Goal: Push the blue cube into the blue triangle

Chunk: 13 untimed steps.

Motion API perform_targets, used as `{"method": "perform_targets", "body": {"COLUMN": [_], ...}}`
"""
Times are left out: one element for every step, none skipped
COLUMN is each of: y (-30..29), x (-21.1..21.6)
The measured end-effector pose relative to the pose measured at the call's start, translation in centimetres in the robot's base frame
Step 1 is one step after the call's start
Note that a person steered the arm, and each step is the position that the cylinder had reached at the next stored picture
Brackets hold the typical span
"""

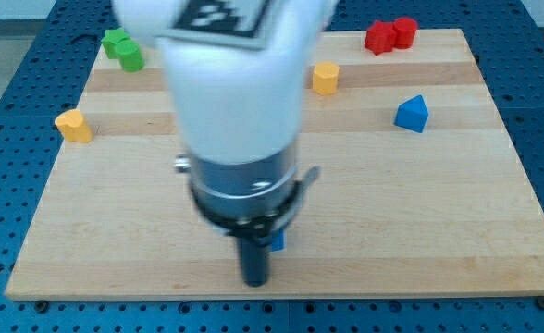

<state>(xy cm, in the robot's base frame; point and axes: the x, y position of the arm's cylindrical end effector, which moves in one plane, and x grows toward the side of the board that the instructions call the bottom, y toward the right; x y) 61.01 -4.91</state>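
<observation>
The blue cube (pixel 278 241) is almost wholly hidden behind the arm; only a small blue corner shows just right of the rod, near the board's bottom edge. The blue triangle (pixel 412 114) sits at the view's right, above mid-height, far up and to the right of the cube. My tip (pixel 255 281) is the lower end of the dark rod, low in the view's middle, just left of and below the visible blue corner. Whether it touches the cube is hidden.
Two green blocks (pixel 122 49) sit at the top left, two red blocks (pixel 390 35) at the top right. A yellow block (pixel 325 78) lies above centre, another yellow block (pixel 73 125) at the left. The large white arm (pixel 235 102) hides the board's middle. The wooden board (pixel 438 213) rests on a blue perforated table.
</observation>
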Motion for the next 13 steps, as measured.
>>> {"method": "perform_targets", "body": {"y": [-1.8, 0.2, 2.2, 0.1, 0.8, 3.1, 5.9, 8.3, 8.0, 9.5, 12.4, 13.3, 14.2], "x": [-3.1, -5.6, -3.0, -0.9, -0.1, -2.6, -5.5, -6.7, -5.3, -4.7, -6.9, -10.7, -13.2]}}
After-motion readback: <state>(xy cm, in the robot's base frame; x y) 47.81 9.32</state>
